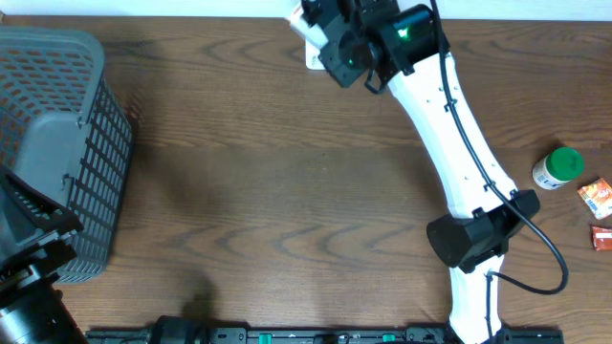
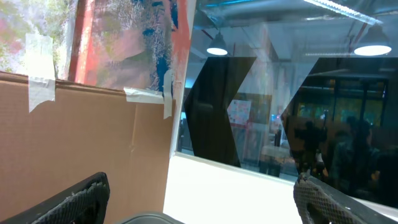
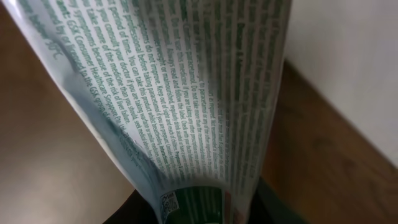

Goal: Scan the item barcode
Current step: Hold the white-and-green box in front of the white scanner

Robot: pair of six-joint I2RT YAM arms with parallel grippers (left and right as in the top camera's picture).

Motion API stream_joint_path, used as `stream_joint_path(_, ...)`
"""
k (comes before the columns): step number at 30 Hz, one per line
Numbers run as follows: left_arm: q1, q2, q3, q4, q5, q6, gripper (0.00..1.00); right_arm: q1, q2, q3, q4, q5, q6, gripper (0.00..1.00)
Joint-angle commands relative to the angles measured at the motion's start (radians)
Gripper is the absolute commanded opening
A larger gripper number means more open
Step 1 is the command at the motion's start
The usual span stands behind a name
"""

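On the wooden table (image 1: 268, 191), seen from overhead, a grey mesh basket (image 1: 96, 124) fills the 9 o'clock edge. The white right arm (image 1: 449, 143) is the next largest thing: it rises from its base at 5 o'clock and reaches across to the far edge at about 12 o'clock. The black left arm (image 1: 29, 296) sits low at 8 o'clock, just beside the basket's near corner. The right gripper (image 1: 330, 43) is at the 12 o'clock edge and grasps a white pack (image 1: 308, 50). In the right wrist view the pack stands up from between the dark fingers at 6 o'clock and fills most of the frame, its face covered in fine green print (image 3: 186, 93). A small code patch shows near its lower end, too small to read. The left gripper (image 2: 199, 208) is released. Its two padded fingers (image 2: 74, 202) stand wide apart at 7 and 5 o'clock of its wrist view with nothing between them, facing a cardboard panel and a window. At 3 o'clock on the table, well apart from the pack, stand a green-capped bottle (image 1: 557, 167), an orange packet (image 1: 596, 197) just beside it, and a small red item (image 1: 602, 236) at the very edge.
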Motion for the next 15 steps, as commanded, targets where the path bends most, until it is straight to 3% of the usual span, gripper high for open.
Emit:
stream_joint_path(1, 0.005, -0.003, 0.012, 0.003, -0.009, 0.009, 0.95, -0.022, 0.069, 0.005, 0.055, 0.135, 0.014, 0.25)
stream_joint_path(9, 0.005, -0.003, 0.012, 0.004, -0.009, 0.009, 0.95, -0.052, 0.203, 0.005, 0.248, 0.230, -0.017, 0.33)
stream_joint_path(15, 0.005, -0.003, 0.012, 0.004, -0.009, 0.009, 0.95, -0.054, 0.271, 0.005, 0.373, 0.180, -0.042, 0.35)
